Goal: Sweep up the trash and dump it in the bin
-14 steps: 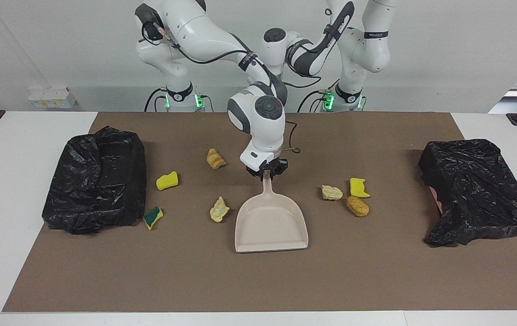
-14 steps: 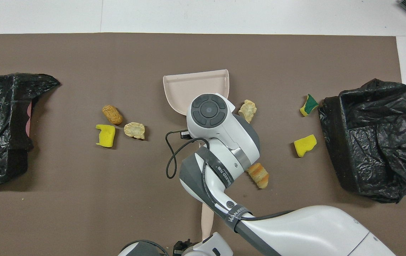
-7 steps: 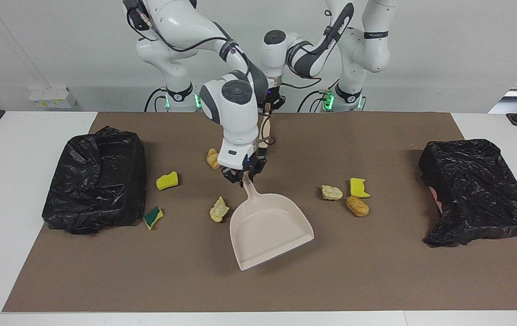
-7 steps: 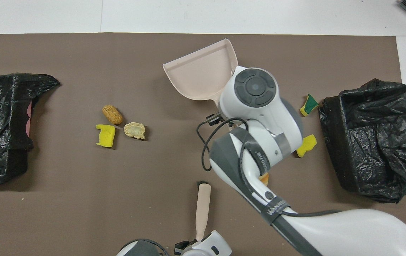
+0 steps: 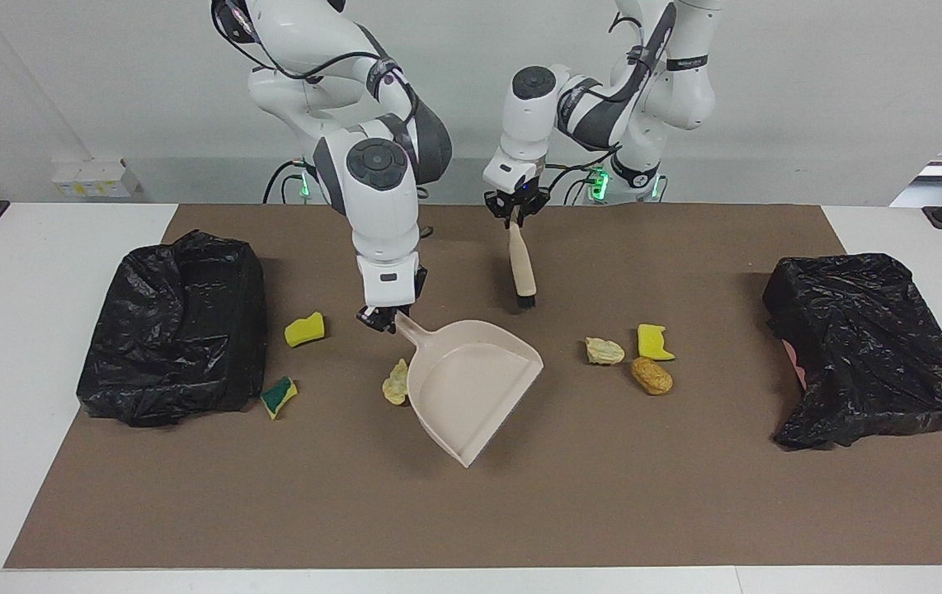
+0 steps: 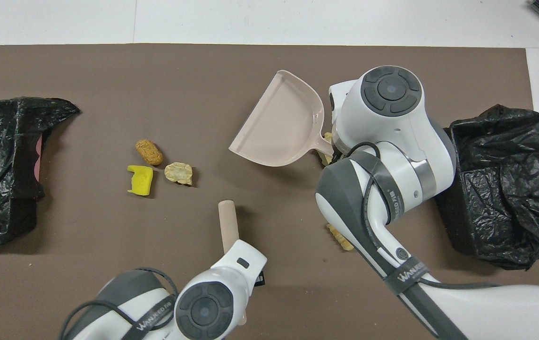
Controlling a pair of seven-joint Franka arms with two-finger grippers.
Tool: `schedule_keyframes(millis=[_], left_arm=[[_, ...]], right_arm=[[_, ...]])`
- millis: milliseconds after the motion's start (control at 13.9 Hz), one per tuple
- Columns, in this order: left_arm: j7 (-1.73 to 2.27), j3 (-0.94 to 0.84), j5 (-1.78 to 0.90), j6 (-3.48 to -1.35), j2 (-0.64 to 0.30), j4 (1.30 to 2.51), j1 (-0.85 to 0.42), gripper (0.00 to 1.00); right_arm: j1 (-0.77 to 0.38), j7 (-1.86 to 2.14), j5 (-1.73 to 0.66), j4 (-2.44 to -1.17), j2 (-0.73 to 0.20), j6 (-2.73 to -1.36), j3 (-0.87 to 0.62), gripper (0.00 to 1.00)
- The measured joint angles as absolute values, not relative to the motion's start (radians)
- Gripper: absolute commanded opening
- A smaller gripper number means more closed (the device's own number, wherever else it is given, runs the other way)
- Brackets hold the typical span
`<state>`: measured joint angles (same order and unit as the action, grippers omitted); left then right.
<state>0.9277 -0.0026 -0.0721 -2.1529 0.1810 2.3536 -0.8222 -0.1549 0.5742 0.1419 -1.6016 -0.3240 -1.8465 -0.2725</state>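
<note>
Right gripper [image 5: 380,320] clamps the beige dustpan [image 5: 471,384] handle; left gripper [image 5: 515,213], arm strap lettered "WANJEED", grips the brush [image 5: 522,272]. Trash scraps [image 5: 396,383] lie on the mat around the dustpan, none touching it.

A beige dustpan [image 6: 281,123] is held tilted above mid-mat, with three scraps [image 6: 156,165] clustered toward the left arm's end from it.

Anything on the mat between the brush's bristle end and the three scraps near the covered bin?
Nothing: in the facing view, bare mat separates the brush from the three scraps.
</note>
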Motion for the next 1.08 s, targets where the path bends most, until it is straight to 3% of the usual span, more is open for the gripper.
schedule_keyframes(millis=[359,1077], left_arm=[[0.915,0.002,-0.046,-1.97,0.182,2.224,-0.576,0.0],[0.375,0.004,-0.019,-2.036,0.111,2.228,-0.121,0.0]], right_arm=[[-0.151,0.896,0.238,-1.608,-0.323,-1.828,-0.271,0.0],[-0.281,0.958,0.321,-1.621,-0.431,-1.949,-0.277,0.0]])
